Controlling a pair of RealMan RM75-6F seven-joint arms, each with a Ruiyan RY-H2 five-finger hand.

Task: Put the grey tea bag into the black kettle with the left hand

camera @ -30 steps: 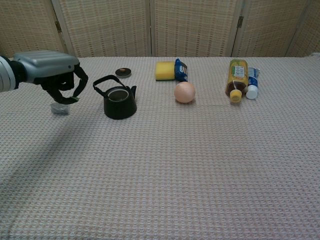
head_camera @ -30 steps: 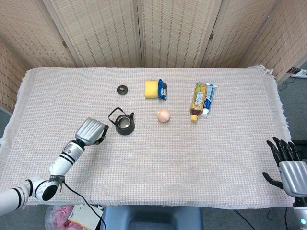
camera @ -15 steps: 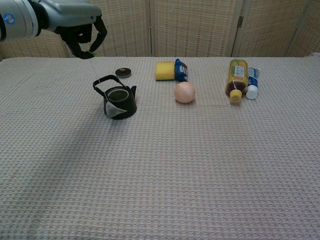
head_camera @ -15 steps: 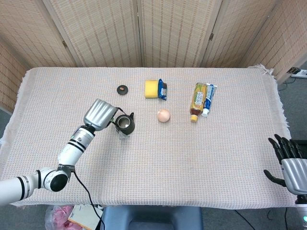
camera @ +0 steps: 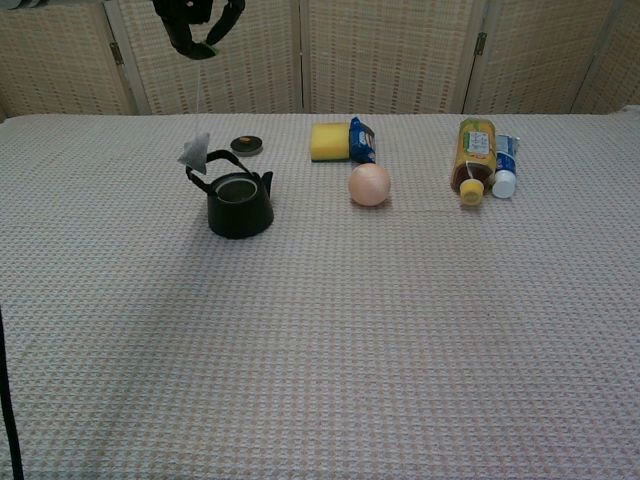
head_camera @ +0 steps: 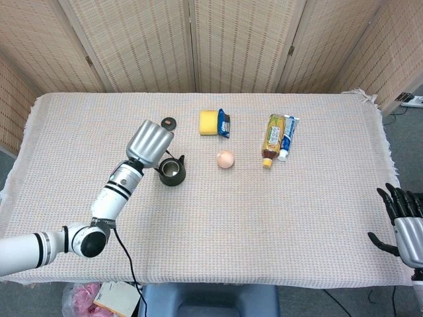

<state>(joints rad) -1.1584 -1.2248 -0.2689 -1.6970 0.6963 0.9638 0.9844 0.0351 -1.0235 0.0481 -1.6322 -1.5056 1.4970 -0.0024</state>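
L hand (camera: 198, 22) has gone up a lot: 1 s ago it was low beside the grey tea bag (camera: 194, 152) lying on the cloth left of the black kettle (camera: 239, 203); now it's at the top edge of chest view, fingers pinching the string. Bag has left the cloth: 0.5 s ago it hung against the kettle's front, now it dangles by the handle's left end. In head view the hand has moved toward the kettle. R hand (head_camera: 406, 223) has barely moved in the frame corner.
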